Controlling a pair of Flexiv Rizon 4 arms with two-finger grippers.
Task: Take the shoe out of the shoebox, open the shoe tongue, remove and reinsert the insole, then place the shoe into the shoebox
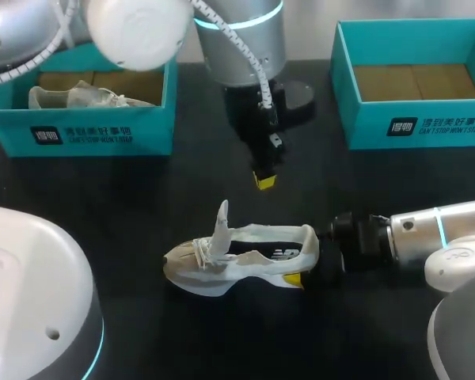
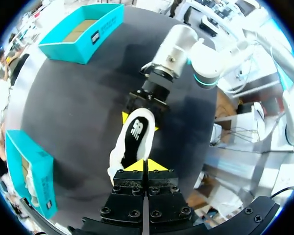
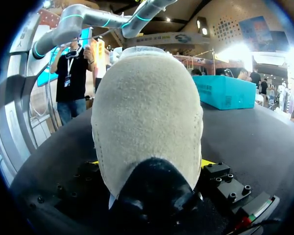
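One shoe (image 1: 249, 260), heel gripped by right tool (image 1: 305, 265) — left tool (image 1: 264, 181) apart

Cream shoe (image 1: 222, 269), 2 teal shoeboxes (image 1: 416, 127)

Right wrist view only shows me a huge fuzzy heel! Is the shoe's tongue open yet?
Observer: Yes. From the head view, the tongue stands straight up from the shoe.
Operator: Where's my other hand?
Observer: The left hand hangs above the table near the shoe. Its fingers are shut and touch nothing.
Operator: Are there any more shoes?
Observer: Yes, a second shoe lies inside the left shoebox.
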